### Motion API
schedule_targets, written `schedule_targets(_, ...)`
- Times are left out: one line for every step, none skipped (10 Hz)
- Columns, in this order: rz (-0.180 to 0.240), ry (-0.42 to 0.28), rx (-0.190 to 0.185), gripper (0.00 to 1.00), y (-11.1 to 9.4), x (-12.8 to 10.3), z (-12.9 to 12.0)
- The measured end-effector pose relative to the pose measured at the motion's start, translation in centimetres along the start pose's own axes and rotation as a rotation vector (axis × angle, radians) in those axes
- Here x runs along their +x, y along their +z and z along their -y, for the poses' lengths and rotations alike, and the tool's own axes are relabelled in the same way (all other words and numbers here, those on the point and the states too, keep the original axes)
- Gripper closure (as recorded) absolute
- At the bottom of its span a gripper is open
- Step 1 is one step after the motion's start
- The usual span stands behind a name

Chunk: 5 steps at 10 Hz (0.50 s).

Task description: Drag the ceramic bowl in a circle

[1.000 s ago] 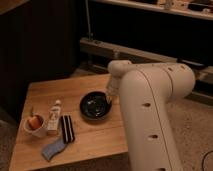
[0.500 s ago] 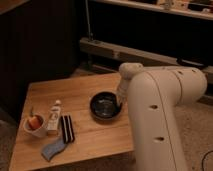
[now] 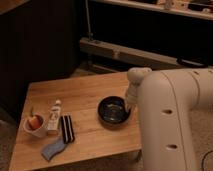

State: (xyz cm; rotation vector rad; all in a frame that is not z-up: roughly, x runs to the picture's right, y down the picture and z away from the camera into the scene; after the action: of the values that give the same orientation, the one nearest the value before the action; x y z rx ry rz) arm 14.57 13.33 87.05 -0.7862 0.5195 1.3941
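gripper [image 3: 131, 107] sits at the right rim of the bowl [image 3: 113, 111], centre frame; we cannot tell its grip. bowl has slid right: circle underway, we judge.

The gripper [image 3: 130, 107] stands at 3 o'clock of the ceramic bowl [image 3: 113, 111], in front of the white arm [image 3: 172, 125], and its fingertips can be seen at the rim. The same arm hides the corner of the table [image 3: 80, 92] at 4 o'clock from the bowl. The arm itself is cut off by the right and bottom edges. At 8 o'clock from the bowl, the orange contents of the cup [image 3: 34, 125] cannot be named, the print on the tube [image 3: 54, 115] is too small to read, and the black ribbed thing [image 3: 67, 129] cannot be identified. At 12 o'clock, items on the shelf [image 3: 150, 7] are cut by the top edge.
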Motion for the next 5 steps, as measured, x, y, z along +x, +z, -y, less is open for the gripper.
schedule_targets(0.005, -0.016, 0.007, 0.86, -0.3, 0.9, -0.3)
schedule_targets(0.013, -0.032, 0.013, 0.86, -0.6, 1.4, -0.7)
schedule_targets(0.029, -0.052, 0.018, 0.86, -1.2, 2.4, -1.2)
schedule_targets(0.047, -0.079, 0.029, 0.86, -2.2, 3.4, -1.5)
schedule_targets(0.058, -0.097, 0.031, 0.86, -2.6, 3.8, -2.1)
